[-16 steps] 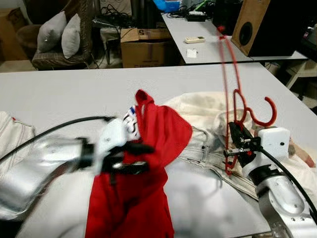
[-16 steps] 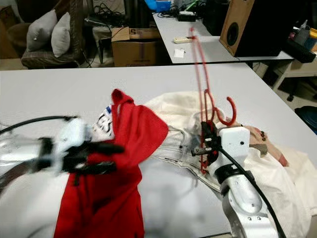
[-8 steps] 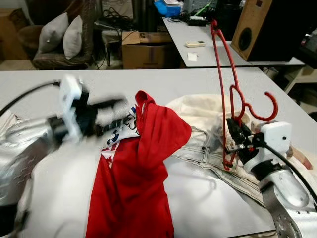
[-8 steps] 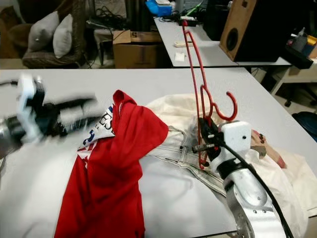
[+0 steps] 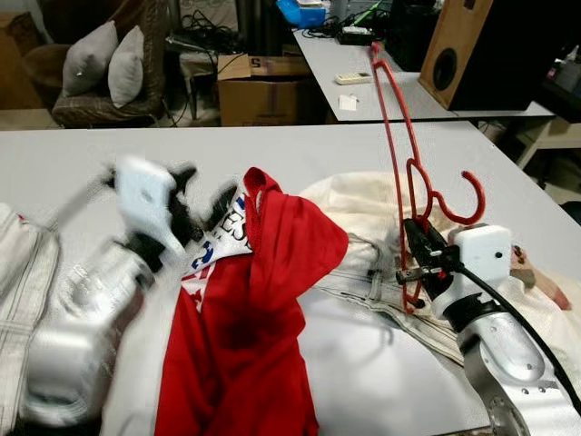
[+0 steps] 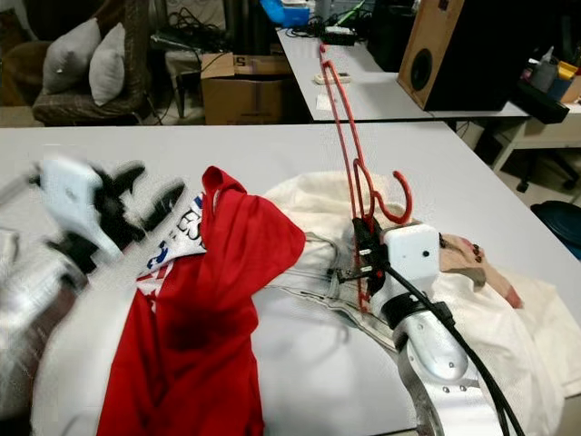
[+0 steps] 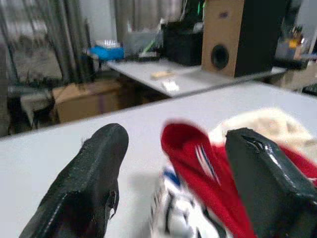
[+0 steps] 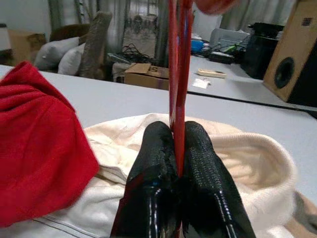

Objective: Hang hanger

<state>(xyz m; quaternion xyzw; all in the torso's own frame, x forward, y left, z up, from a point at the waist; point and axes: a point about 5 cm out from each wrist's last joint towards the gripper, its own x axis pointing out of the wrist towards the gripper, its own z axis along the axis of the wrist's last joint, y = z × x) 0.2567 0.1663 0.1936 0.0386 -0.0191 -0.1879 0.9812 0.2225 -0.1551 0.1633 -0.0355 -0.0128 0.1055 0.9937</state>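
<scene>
My left gripper (image 6: 145,195) has swung up off the red shirt (image 5: 259,300) and now hovers blurred beside its raised collar, fingers (image 7: 94,178) spread wide with nothing between them; a second ago it sat low against the shirt's front, half a second ago it was stretched out level toward the collar, now it is lifted and angled away from me; I read that as the arm lining up to take hold of the collar so the shirt can go on the hanger (image 5: 404,173); the shirt itself has not moved, its peak upright on the table (image 5: 82,163), lying over the cream cloth (image 5: 363,200) and the jeans (image 5: 363,286); further right, my right gripper (image 5: 413,263) stays clenched on the hanger's lower bar, the wrist view showing both fingers (image 8: 153,168) pinching the red wire; the hanger stands nearly upright above the jeans, hook toward the right, tipped a touch more to the left than before; my judgement is the hanging has not begun, since shirt and hanger are apart.
</scene>
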